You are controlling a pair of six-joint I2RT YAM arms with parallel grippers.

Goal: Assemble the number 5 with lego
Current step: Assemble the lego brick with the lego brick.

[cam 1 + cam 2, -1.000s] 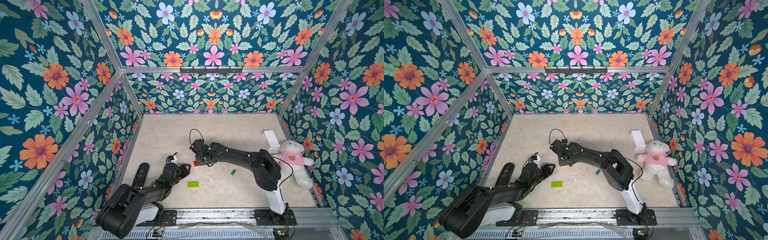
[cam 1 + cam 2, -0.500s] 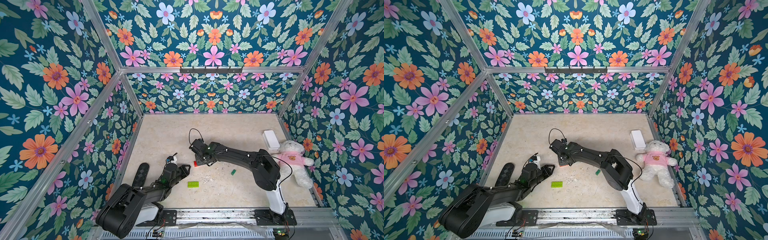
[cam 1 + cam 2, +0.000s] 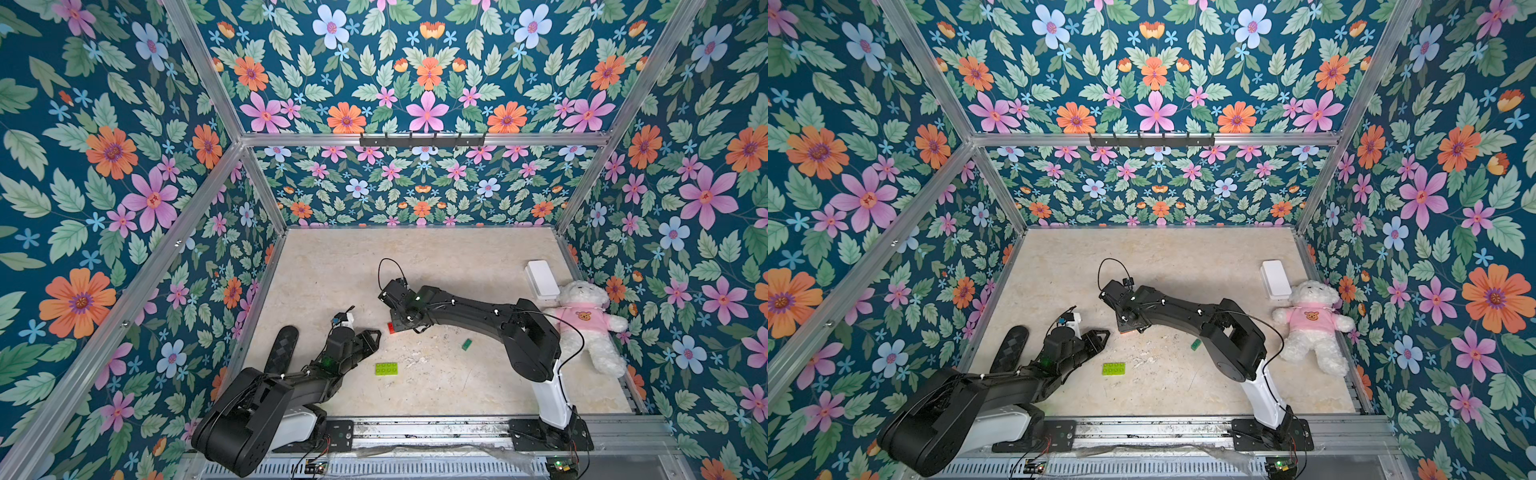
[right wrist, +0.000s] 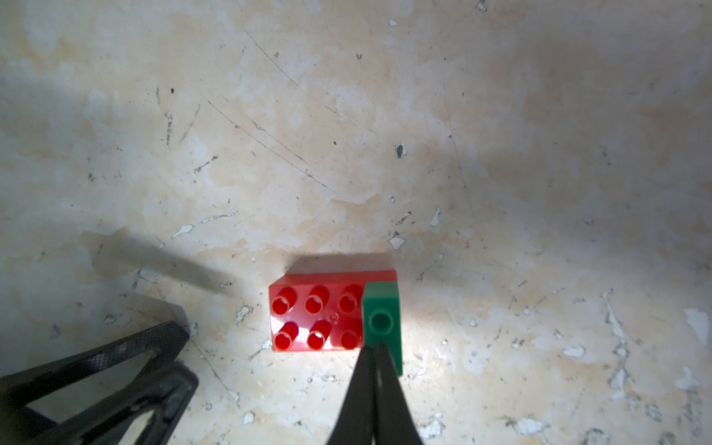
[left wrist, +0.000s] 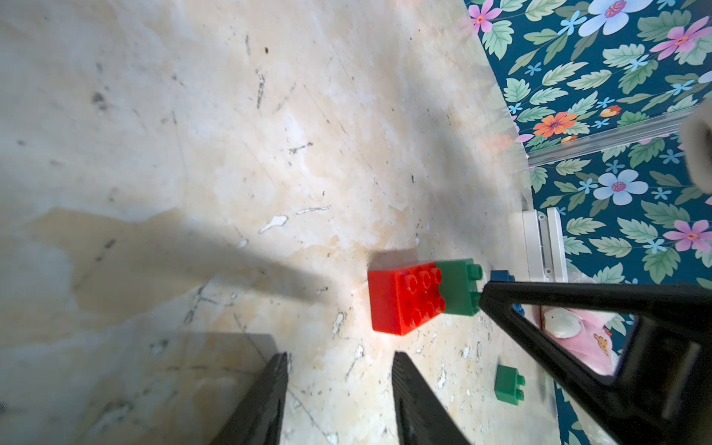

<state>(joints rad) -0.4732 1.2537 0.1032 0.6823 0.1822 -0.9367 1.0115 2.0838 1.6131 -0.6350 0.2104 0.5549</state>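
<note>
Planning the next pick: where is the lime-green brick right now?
In both top views the lime-green brick lies flat front-left on the table, just right of the left gripper, touching nothing.

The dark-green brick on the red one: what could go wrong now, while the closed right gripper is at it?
1. The right gripper, shut, meets the dark-green brick at one end of the red brick. An off-centre push may tip or slide the red brick, which nothing holds.
2. The left gripper is open and apart from both bricks, so it cannot steady them.
3. The narrow shut tips may slip off the stud.
</note>
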